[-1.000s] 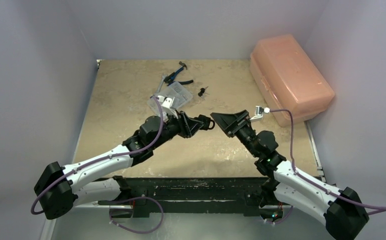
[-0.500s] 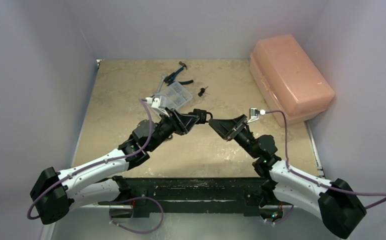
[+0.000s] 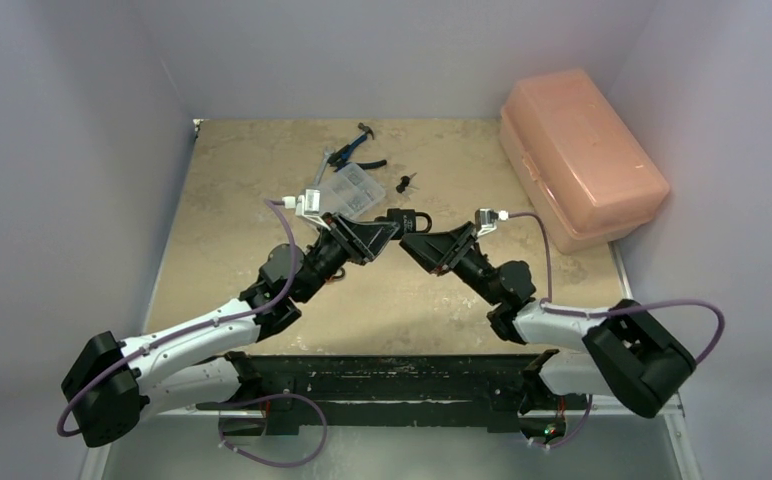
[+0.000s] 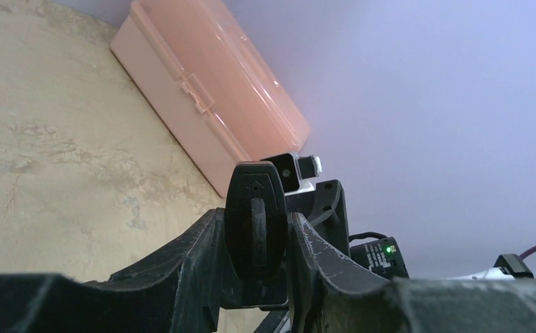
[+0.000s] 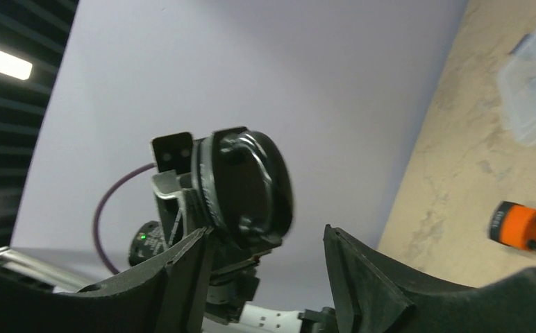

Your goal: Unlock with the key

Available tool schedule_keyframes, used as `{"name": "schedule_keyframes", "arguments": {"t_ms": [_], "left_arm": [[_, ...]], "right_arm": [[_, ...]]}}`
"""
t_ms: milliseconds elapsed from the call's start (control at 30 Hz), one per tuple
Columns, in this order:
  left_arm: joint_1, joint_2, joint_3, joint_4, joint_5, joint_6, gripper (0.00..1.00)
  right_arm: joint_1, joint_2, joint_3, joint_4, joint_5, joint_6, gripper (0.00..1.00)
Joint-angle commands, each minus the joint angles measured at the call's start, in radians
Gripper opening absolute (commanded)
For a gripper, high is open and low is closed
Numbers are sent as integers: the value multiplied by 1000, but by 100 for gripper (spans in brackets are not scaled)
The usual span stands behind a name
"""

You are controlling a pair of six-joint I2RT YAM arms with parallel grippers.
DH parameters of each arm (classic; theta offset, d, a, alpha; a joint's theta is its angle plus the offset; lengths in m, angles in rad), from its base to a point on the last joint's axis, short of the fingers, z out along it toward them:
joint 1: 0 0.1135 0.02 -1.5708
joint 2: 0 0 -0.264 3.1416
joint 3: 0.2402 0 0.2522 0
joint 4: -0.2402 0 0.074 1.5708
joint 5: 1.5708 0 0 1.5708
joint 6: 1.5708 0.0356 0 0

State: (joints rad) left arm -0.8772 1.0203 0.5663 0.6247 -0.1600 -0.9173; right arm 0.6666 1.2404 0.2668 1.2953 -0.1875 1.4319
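A black padlock [image 3: 409, 217] hangs above the table's middle, with my left gripper [image 3: 394, 228] shut on it. In the left wrist view its narrow slotted face [image 4: 255, 208] fills the gap between the fingers of the left gripper [image 4: 255, 229]. My right gripper [image 3: 412, 243] meets it from the right, open. In the right wrist view the lock's rounded body [image 5: 248, 184] sits against the left finger of the right gripper [image 5: 265, 232], well apart from the right finger. A small black item [image 3: 405, 181], possibly the key, lies on the table behind.
A salmon plastic case [image 3: 580, 155] stands at the back right. A clear compartment box [image 3: 350, 192] and blue pliers [image 3: 354, 152] lie at the back centre. An orange-and-black padlock [image 5: 522, 225] lies on the table in the right wrist view.
The left gripper rose and shifted slightly toward the back. The right gripper came left until its jaws straddle the held lock, and its jaws narrowed. The left grip is unchanged.
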Motion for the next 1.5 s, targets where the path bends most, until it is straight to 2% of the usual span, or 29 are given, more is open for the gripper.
{"name": "schedule_keyframes", "arguments": {"t_ms": [0,200,433,733,900,1100,1333,1367,1400,1467], "left_arm": [[5,-16,6,184,14,-56,0],[5,-26,-4,179,7,-53,0],[7,-52,-6,161,6,-45,0],[7,-77,-34,164,22,-86,0],[7,-74,-62,191,33,-120,0],[6,-59,-78,216,37,-131,0],[7,-57,-83,213,52,-109,0],[7,-63,-81,198,55,-90,2],[7,-71,-76,176,59,-79,11],[7,-93,-61,110,59,-39,37]], "right_arm": [[-2,75,78,260,-53,77,64],[-3,116,81,354,-41,99,62],[-8,129,101,355,-44,102,50],[-16,119,105,347,-47,93,52],[-18,98,118,315,-55,74,49],[-18,87,155,227,-100,45,29],[-18,89,157,230,-141,29,3],[-18,86,157,223,-144,25,0],[-18,82,157,211,-147,22,0],[-20,69,157,182,-153,10,0]]}}
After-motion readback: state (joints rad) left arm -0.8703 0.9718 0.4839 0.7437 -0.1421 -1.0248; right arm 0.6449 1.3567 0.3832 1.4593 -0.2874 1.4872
